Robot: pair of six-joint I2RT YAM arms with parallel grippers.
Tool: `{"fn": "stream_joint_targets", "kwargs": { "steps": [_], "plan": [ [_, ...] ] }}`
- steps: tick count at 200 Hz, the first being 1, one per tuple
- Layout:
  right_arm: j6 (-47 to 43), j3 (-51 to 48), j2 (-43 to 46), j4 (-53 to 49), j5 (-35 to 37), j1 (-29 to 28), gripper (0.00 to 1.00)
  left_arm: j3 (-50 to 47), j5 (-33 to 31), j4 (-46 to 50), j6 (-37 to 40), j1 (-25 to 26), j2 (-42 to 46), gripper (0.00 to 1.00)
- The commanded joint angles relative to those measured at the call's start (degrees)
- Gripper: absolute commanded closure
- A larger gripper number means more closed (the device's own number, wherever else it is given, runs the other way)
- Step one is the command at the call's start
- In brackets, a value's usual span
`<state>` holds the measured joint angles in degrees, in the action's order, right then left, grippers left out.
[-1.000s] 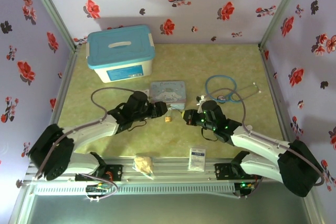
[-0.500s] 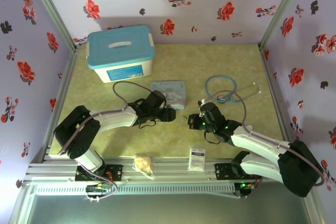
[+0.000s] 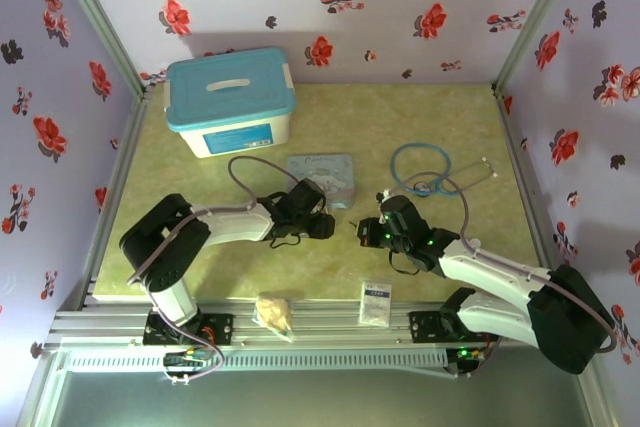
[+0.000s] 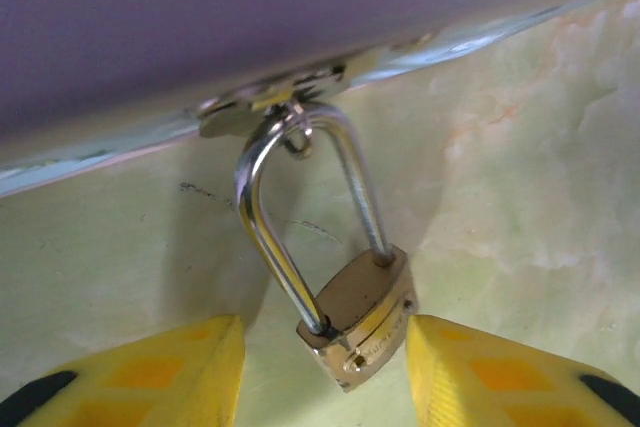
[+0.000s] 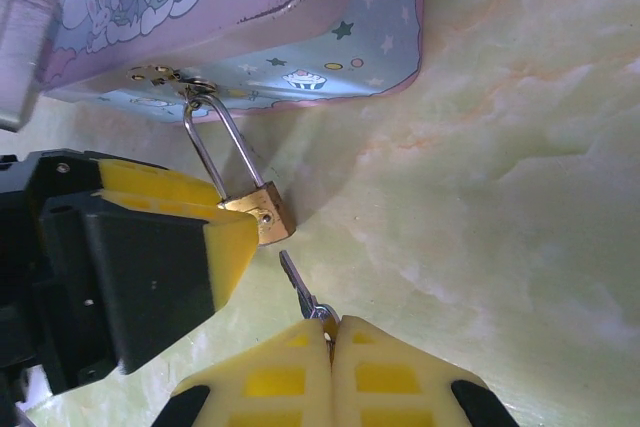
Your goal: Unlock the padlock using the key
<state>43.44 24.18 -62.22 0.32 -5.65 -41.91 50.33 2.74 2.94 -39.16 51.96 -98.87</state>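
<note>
On the green table point(image 3: 450, 127) beside the tin point(image 5: 300, 27), the left gripper point(image 4: 322, 357) straddles the padlock point(image 4: 362, 309) with jaws apart, while the right wrist view reveals the right gripper point(image 5: 330, 342) pinching the key point(image 5: 295, 280).

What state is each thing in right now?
tin: lid shut.
padlock: shackle closed, hooked onto the tin.
key: gripped, not inserted, tip near the padlock.
storage box: lid on.
left gripper: jaws open around the padlock.
right gripper: jaws shut on the key.
</note>
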Motion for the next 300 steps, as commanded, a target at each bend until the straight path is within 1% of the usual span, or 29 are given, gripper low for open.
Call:
{"fn": "stream_joint_targets", "kwargs": {
  "steps": [1,37,66,80,91,128,144,158,167,180,192,204,219,241,249,271,300],
  "plan": [
    [-0.44,0.45,0.38,0.14,1.34,0.25,1.00,0.99,-0.11,-0.50,0.92,-0.02,-1.67,0.54],
    [-0.44,0.11,0.87,-0.14,1.69,0.25,1.00,-0.14,0.87,-5.04,-1.31,0.28,-1.61,0.53],
    [-0.16,-0.23,0.89,0.34,1.69,0.25,1.00,1.05,1.19,-5.96,-2.40,1.10,-4.22,0.54],
    [0.12,-0.56,0.98,0.56,1.53,0.32,1.00,1.09,1.59,-6.72,-3.22,1.29,-5.31,0.57],
    [0.38,-0.93,1.32,0.66,1.43,0.25,1.00,0.96,2.01,-7.20,-3.81,1.29,-5.80,0.62],
    [1.09,-2.10,3.00,0.52,2.13,0.25,1.00,-0.67,2.07,-9.58,-5.91,1.30,-4.58,0.71],
    [1.79,-2.57,3.00,1.72,1.84,0.25,1.00,-2.52,1.94,-13.11,-8.46,1.30,-3.59,0.74],
    [3.16,-3.52,2.06,4.47,0.31,0.26,1.00,-4.64,2.18,-17.81,-12.01,1.08,-2.91,0.79],
    [4.46,-4.22,0.85,7.26,-1.37,0.25,1.00,-5.91,2.24,-20.49,-14.06,1.03,-2.50,0.80],
    [6.79,-5.58,-2.25,13.83,-4.66,0.26,1.00,-7.42,2.17,-24.20,-16.44,0.96,-1.97,0.81],
    [8.98,-6.84,-5.09,20.31,-7.38,0.27,1.00,-9.15,1.75,-28.15,-18.81,0.95,-1.52,0.84],
    [9.82,-7.18,-7.05,24.08,-8.87,0.25,1.00,-10.59,1.74,-32.03,-20.83,0.73,-1.29,0.85],
    [9.36,-6.70,-7.74,24.71,-10.15,0.25,1.00,-11.83,1.74,-35.04,-22.78,0.51,-0.93,0.91],
    [7.45,-6.03,-7.44,22.56,-12.06,0.87,1.00,-14.05,1.57,-40.88,-26.82,-0.16,-1.09,0.93],
    [7.49,-6.21,-7.63,22.70,-13.66,1.63,1.00,-15.03,1.60,-43.65,-28.68,-0.52,-1.43,0.93],
    [8.52,-7.58,-8.57,25.36,-17.54,4.25,1.00,-16.99,1.58,-50.66,-32.60,-1.00,-3.19,0.98],
    [8.86,-7.93,-9.24,27.43,-20.23,6.10,1.00,-18.57,-0.25,-54.92,-35.25,-0.99,-4.37,1.00]
  ]
}}
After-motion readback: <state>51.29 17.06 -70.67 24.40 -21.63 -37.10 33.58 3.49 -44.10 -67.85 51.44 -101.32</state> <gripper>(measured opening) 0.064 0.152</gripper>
